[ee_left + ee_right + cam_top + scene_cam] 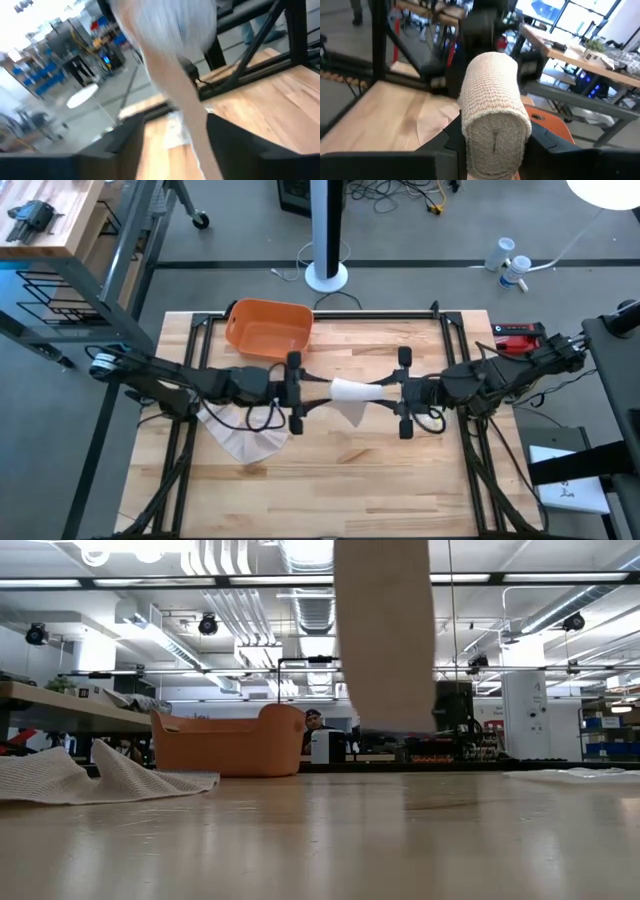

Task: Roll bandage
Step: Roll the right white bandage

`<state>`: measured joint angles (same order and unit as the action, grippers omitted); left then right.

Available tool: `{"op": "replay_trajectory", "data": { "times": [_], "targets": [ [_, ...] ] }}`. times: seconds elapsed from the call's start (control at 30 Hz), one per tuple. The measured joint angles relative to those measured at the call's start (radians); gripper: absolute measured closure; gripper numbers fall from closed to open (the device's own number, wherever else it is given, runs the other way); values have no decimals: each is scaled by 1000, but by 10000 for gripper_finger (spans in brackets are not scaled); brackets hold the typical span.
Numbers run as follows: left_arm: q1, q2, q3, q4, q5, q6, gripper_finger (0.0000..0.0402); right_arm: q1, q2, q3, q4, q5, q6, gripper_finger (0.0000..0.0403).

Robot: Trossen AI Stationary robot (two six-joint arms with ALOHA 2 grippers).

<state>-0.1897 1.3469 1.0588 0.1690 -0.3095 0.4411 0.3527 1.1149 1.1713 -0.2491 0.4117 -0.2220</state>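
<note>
Right gripper (495, 142) clamps the rolled bandage (492, 112); left gripper (175, 137) is open and empty.

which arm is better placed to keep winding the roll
Right, probably: the right gripper holds the bandage roll endwise between its fingers, so it could turn it. The left gripper holds nothing; the loose strip hangs free.

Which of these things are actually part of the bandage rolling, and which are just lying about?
In use:
- beige woven elastic bandage roll
- right end effector
- left end effector

Lying about:
- orange plastic tub
- loose white mesh cloth
</note>
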Motion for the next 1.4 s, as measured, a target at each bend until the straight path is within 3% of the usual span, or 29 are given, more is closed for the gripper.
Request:
{"op": "replay_trajectory", "data": {
  "times": [0.23, 0.47, 0.8, 1.0, 1.4],
  "targets": [
    [-1, -37, 0, 51, 38, 70, 94, -6, 0, -21, -7, 22, 70, 293],
    [-6, -14, 1, 166, 36, 201, 63, -36, 0, -31, -5, 30, 220, 297],
    [5, 24, 1, 216, 63, 235, 78, -59, 0, -43, 14, -8, 313, 288],
    [8, 56, 1, 257, 64, 240, 88, -59, 3, -49, 64, -123, 304, 291],
    [7, 66, 1, 266, 66, 199, 142, -59, 7, -50, 67, -124, 327, 291]
  ]
}}
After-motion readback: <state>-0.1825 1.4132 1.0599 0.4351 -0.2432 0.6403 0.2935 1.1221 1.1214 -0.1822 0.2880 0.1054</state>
